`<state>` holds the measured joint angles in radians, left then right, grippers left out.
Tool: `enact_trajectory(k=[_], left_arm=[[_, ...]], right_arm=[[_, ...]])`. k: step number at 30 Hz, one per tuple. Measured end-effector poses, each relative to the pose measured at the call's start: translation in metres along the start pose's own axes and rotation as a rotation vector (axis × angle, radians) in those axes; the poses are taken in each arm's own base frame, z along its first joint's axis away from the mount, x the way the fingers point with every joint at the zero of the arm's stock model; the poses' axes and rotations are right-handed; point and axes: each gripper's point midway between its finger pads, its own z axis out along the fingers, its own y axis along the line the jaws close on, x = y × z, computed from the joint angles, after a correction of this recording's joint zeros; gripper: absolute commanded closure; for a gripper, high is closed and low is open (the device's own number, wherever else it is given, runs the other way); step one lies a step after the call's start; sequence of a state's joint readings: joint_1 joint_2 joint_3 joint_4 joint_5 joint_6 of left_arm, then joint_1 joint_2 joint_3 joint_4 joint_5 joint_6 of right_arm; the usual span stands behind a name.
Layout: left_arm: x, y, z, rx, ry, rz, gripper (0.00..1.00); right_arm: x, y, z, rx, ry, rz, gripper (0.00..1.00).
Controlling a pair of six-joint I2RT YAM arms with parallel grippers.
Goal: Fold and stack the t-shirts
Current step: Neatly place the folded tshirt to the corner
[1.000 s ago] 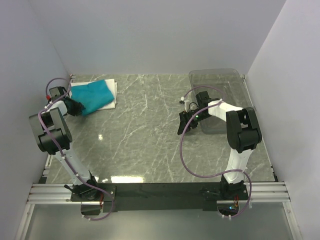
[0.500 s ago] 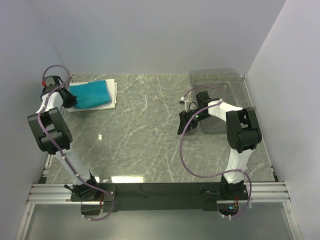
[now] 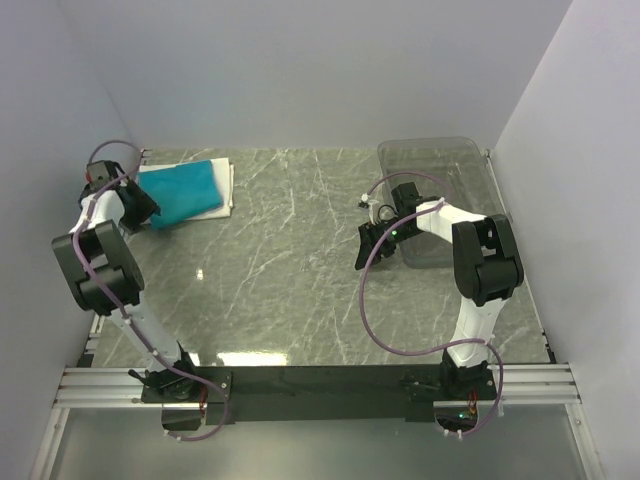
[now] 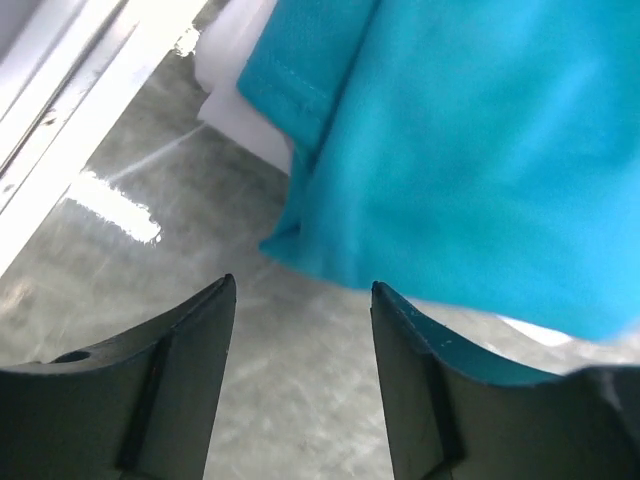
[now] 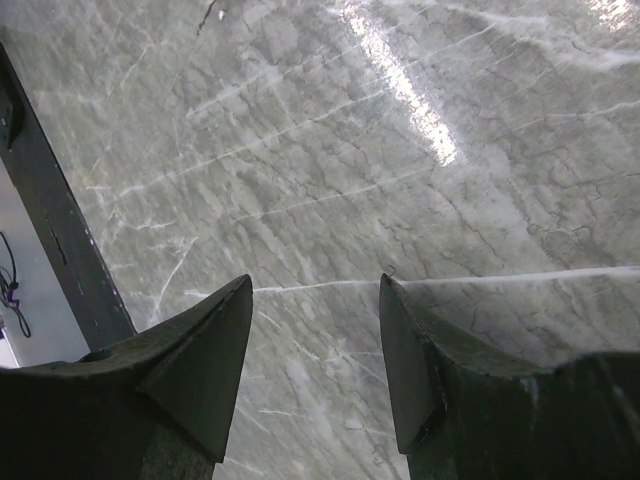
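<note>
A folded teal-blue t-shirt (image 3: pixel 182 190) lies on top of a folded white t-shirt (image 3: pixel 224 189) at the far left corner of the table. Up close, the teal-blue t-shirt (image 4: pixel 470 140) fills the upper part of the left wrist view, with the white t-shirt (image 4: pixel 240 70) showing under its left edge. My left gripper (image 3: pixel 140 208) (image 4: pixel 303 290) is open just short of the teal shirt's near corner, with bare table between the fingers. My right gripper (image 3: pixel 366 245) (image 5: pixel 315 285) is open over bare marble at mid-right, holding nothing.
A clear plastic bin (image 3: pixel 440 190) stands at the back right, beside the right arm. A metal rail (image 4: pixel 60 110) edges the table on the left, close to the shirts. The dark table edge (image 5: pixel 60 240) shows in the right wrist view.
The left gripper drew the teal shirt's loose corner a little left, still off the stack, shut briefly, then opened and let go. The right arm has not moved.
</note>
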<state>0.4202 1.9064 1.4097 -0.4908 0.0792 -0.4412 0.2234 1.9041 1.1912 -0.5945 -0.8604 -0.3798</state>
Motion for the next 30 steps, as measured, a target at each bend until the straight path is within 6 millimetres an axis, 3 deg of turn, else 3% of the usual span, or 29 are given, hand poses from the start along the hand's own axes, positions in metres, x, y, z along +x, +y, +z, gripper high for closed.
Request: enact_trajectory(k=[3, 7, 10, 12, 17, 21, 24, 30], left_arm=[[-0.014, -0.008, -0.026, 0.038, -0.065, -0.026, 0.47], [-0.052, -0.042, -0.055, 0.177, -0.16, -0.058, 0.73], [-0.068, -0.075, -0.052, 0.279, -0.161, -0.056, 0.92], [-0.068, -0.1, -0.039, 0.346, -0.125, -0.041, 0.98], [-0.036, -0.157, 0.012, 0.42, 0.017, 0.031, 0.99], [0.012, -0.184, 0.041, 0.436, 0.137, 0.057, 0.99], [0.031, -0.187, 0.051, 0.423, 0.187, 0.058, 0.99], [0.048, -0.176, 0.061, 0.413, 0.237, 0.049, 0.96]], right_arm=[[0.0, 0.001, 0.0, -0.004, -0.001, -0.002, 0.39], [0.0, 0.001, 0.0, -0.006, -0.001, -0.003, 0.39], [0.0, 0.001, 0.0, -0.006, -0.001, -0.003, 0.39], [0.0, 0.001, 0.0, -0.006, -0.001, -0.003, 0.39], [0.0, 0.001, 0.0, -0.006, 0.0, -0.002, 0.39], [0.0, 0.001, 0.0, -0.006, 0.0, -0.003, 0.39], [0.0, 0.001, 0.0, -0.006, -0.001, -0.003, 0.39], [0.0, 0.001, 0.0, -0.006, -0.001, -0.005, 0.39]])
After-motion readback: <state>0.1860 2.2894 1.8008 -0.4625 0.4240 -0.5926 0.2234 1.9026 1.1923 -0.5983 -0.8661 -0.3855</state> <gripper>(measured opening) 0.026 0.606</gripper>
